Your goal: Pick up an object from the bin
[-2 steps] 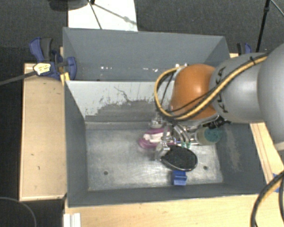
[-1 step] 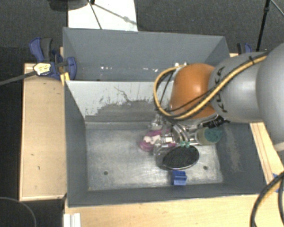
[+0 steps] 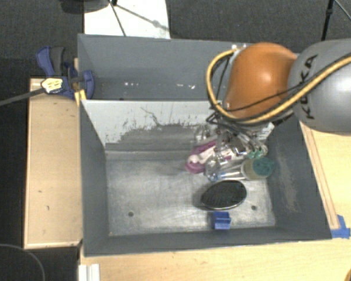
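Well, the grey metal bin (image 3: 146,201) has a dull, scratched floor with pale scuff marks smeared along its back wall; the arm reaches in from the right, its wrist capped by a smooth, glossy orange cover (image 3: 258,78) with a yellow-and-black cable (image 3: 213,78) looped round it. Beneath the cover the gripper (image 3: 229,151) hangs low over a small cluster right of the floor's middle, close to the back wall; whether the claw is wide or narrow I cannot tell, since its metal parts blend into what lies under them.

The cluster counts more than three things. There is one curved pink plastic piece (image 3: 195,161) on its left side; one clear, shiny piece (image 3: 224,170) in the middle, right under the gripper; and one round teal disc (image 3: 262,168) on its right. These three lie touching or just beside one another.

Just in front of the cluster lies one flat black oval (image 3: 223,195), matt and finely textured; nearer the front wall sits one small blue block (image 3: 221,220), squarish and apart from the oval.
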`<state>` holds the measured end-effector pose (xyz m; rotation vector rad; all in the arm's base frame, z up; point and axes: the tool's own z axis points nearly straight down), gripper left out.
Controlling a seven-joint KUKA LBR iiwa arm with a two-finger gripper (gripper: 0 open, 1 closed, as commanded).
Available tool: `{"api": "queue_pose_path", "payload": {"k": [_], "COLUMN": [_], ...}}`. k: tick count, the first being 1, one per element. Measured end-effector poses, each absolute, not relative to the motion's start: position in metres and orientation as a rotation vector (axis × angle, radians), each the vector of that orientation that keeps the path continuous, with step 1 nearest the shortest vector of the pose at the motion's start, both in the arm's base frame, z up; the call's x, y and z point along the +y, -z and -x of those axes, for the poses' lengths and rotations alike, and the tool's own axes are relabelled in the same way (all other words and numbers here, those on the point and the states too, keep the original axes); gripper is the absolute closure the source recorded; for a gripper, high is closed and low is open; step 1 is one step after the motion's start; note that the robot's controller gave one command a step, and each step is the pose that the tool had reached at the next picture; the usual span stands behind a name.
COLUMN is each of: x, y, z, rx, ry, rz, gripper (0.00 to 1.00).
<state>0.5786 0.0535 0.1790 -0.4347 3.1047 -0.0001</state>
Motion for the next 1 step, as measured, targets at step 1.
{"api": "queue_pose_path", "payload": {"k": [1], "x": [0.0414], "y": [-0.2477], "z": [-0.5699], "rx": [3.106], "ry": [0.001], "rz": [0.405], "gripper": [1.0]}}
